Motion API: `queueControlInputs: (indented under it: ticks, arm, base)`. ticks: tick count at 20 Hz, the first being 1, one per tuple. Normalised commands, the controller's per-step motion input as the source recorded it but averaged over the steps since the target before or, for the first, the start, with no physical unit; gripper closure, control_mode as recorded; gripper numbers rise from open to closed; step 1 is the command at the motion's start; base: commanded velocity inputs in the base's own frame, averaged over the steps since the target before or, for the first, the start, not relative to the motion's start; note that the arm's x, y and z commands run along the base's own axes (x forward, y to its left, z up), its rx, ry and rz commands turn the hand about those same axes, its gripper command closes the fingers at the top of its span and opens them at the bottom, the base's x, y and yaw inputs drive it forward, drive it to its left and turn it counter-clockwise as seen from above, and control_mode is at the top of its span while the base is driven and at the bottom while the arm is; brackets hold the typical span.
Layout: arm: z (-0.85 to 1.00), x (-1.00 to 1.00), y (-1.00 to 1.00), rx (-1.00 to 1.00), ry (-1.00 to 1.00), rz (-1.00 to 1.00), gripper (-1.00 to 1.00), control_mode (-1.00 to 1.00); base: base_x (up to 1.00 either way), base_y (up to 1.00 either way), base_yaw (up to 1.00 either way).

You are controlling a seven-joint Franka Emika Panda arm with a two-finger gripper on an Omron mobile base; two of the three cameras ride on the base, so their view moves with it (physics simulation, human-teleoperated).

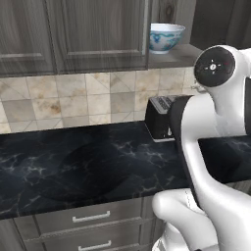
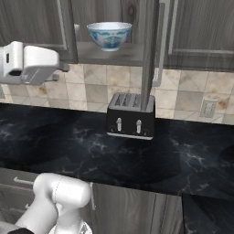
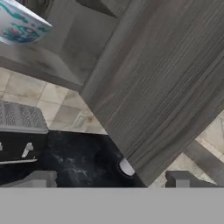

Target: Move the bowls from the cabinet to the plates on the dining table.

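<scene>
Opening the cabinet door wider is the step in hand, by my reading: the patterned bowl sits on the open shelf of the cabinet, near the top centre of the right base view and at the top right of the left base view, and nothing has hold of it. In the hand view the bowl shows in the upper left corner, cut off by the frame edge, with the gripper at the bottom, its two fingertips standing wide apart and empty. The opened cabinet door crosses that view as a broad diagonal slab between the gripper and the right side of the frame.

The next move calls for pushing the door's inner side further open, to the right, away from the bowl. The door hangs close in the hand view.

The right base view gives the toaster face on, standing on the black marble bench straight below the shelf, with the door seen edge-on as a thin upright strip just above it; a wall socket sits on the tiles at right. The left base view has the toaster half hidden behind the arm, but adds the grey drawers under the bench at lower centre. The hand view alone tells how the fingers stand.
</scene>
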Motion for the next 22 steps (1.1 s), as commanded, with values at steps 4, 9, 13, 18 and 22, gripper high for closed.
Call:
queueControlInputs:
  ticks: [4, 9, 13, 18, 22]
  arm:
    - [0.02, -0.13, 0.52, 0.16, -0.07, 0.3, -1.0, -1.0]
    - [0.02, -0.13, 0.47, 0.17, -0.1, 0.34, -1.0, -1.0]
    - [0.03, -0.01, 0.37, 0.15, -0.11, 0.34, -1.0, -1.0]
    - [0.17, 0.0, 0.32, 0.16, -0.07, 0.32, -1.0, -1.0]
    - [0.28, -0.01, 0.25, 0.14, -0.03, 0.32, -1.0, -1.0]
  base:
    - [0.0, 0.0, 0.0]
    - [0.0, 0.0, 0.0]
    - [0.0, 0.0, 0.0]
    - [0.0, 0.0, 0.0]
    - [0.0, 0.0, 0.0]
